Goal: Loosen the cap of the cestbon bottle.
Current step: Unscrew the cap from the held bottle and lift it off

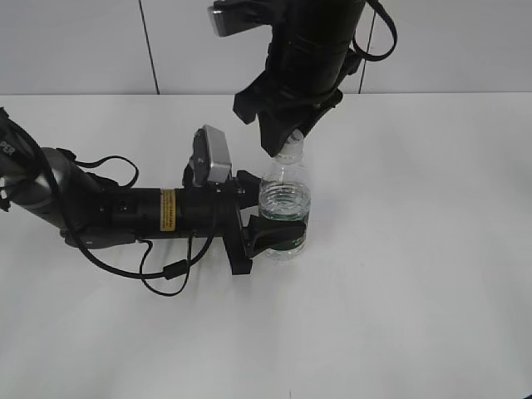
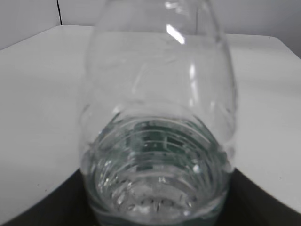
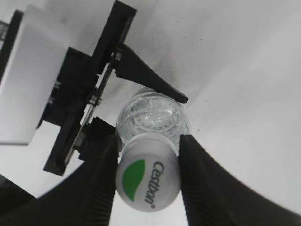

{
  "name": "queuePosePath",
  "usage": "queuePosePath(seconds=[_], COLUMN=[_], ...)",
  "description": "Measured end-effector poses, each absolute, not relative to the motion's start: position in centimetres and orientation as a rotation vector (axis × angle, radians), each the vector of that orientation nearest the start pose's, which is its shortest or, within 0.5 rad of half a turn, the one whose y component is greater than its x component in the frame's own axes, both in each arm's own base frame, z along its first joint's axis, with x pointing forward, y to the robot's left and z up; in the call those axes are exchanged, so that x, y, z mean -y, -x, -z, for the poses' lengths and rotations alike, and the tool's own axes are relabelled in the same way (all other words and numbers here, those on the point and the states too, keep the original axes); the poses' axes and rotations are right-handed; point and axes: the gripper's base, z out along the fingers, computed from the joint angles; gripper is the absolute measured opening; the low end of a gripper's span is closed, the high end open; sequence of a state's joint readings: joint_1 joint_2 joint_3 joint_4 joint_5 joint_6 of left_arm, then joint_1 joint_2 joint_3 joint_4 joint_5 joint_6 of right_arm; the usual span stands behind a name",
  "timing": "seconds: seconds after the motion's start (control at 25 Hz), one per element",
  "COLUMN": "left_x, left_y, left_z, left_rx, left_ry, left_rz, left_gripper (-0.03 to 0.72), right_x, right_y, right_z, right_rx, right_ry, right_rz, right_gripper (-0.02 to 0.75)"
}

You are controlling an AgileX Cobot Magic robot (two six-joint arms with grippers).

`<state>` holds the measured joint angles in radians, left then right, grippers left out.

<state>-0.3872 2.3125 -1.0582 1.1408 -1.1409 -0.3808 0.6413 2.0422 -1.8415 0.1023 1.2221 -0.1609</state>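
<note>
Clear plastic cestbon bottle (image 1: pixel 284 208) stands upright near the middle of the white tabletop (image 1: pixel 432 249), water in the lower part, dark green label band low on the body.

Our left hand (image 1: pixel 278 218) comes in from the left, lying low and level over the tabletop, fingers clamped on either side of the bottle's lower body at label height. In the left wrist view the bottle (image 2: pixel 157 141) fills the frame, ribbed body dead centre, dark finger edges just showing at both bottom corners. So the left hand has the bottle gripped around its girth.

Our right hand (image 1: pixel 287 143) hangs down from above onto the bottle's neck. In the right wrist view the white cap (image 3: pixel 148 178) with its green leaf mark and "Cestbon" lettering sits between the two dark fingers (image 3: pixel 96 183). Both fingers look pressed to the cap's sides with no gap visible, so we read the right hand as closed on the cap. From the exterior view the cap itself is mostly hidden by that hand.

Black cable (image 1: pixel 158 278) loops on the tabletop under our left arm.
</note>
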Motion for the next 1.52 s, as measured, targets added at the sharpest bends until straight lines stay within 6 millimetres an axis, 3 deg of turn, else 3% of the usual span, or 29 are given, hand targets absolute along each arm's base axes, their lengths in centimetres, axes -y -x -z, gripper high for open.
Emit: queuePosePath(seconds=[0.16,0.36,0.52,0.72,1.24,1.44,1.52], left_x=[21.5,21.5,21.5,21.5,21.5,21.4,21.4], left_y=[-32.8,-32.8,-32.8,-32.8,-32.8,-32.9,-32.9], left_z=[-6.2,-6.2,-6.2,-6.2,-6.2,-6.2,-6.2], left_rx=[-1.472,-1.472,-1.475,-1.477,-1.472,-1.475,-1.475], left_ry=[-1.238,-1.238,-1.234,-1.232,-1.234,-1.237,-1.237], left_rz=[0.98,0.98,0.98,0.98,0.979,0.974,0.974], left_gripper=[0.412,0.412,0.412,0.412,0.412,0.412,0.412], right_x=[-26.8,-26.8,-26.8,-26.8,-26.8,-26.1,-25.9], right_y=[-34.3,-34.3,-34.3,-34.3,-34.1,-33.3,-33.1], right_z=[-26.3,-26.3,-26.3,-26.3,-26.9,-30.7,-31.4], right_rx=[-2.497,-2.06,-1.815,-1.73,-1.711,-1.643,-1.634], right_ry=[1.495,2.032,2.249,2.314,2.32,2.241,2.229], right_rz=[-0.179,-0.105,-0.061,-0.045,-0.05,-0.003,0.006], right_gripper=[0.305,0.303,0.303,0.302,0.302,0.295,0.295])
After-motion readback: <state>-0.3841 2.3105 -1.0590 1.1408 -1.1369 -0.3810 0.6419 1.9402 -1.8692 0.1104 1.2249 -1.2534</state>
